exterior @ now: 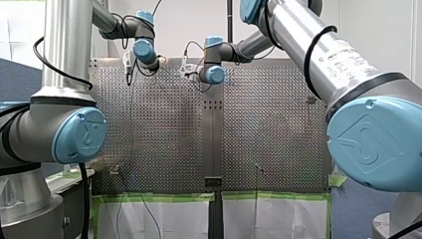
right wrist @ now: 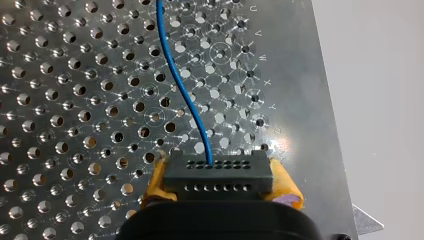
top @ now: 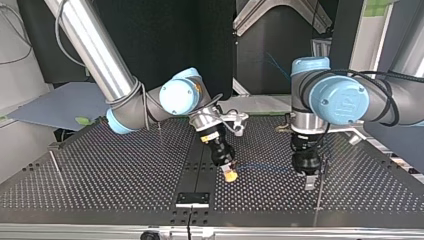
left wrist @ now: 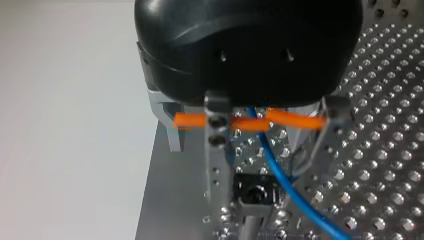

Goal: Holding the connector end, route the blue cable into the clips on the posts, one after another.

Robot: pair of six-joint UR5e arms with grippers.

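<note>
My right gripper [top: 230,175], on the arm that comes in at the top view's left, hangs tilted over the perforated metal table [top: 125,170] near its middle seam. Its yellow pads [right wrist: 286,186] pinch a black rectangular connector [right wrist: 217,176] with two rows of small holes, one pad on each side. A thin blue cable [right wrist: 182,90] leaves the connector's far face and runs ahead of the gripper in a gentle curve across the holes of the plate. In the top view the cable stretches low over the table from my right gripper toward 3 o'clock, where my left gripper [top: 310,184] points straight down. Seen from the left wrist, its black body carries two metal fingers [left wrist: 217,150] that stand spread apart, with orange bands [left wrist: 295,120] strung across between them. The blue cable passes loosely through the gap and trails away over the table. Just under the gap stands a small metal post with a dark clip head [left wrist: 254,192]. The cable runs just beside the clip, at about 3 o'clock of it; whether it sits in the clip cannot be told.
</note>
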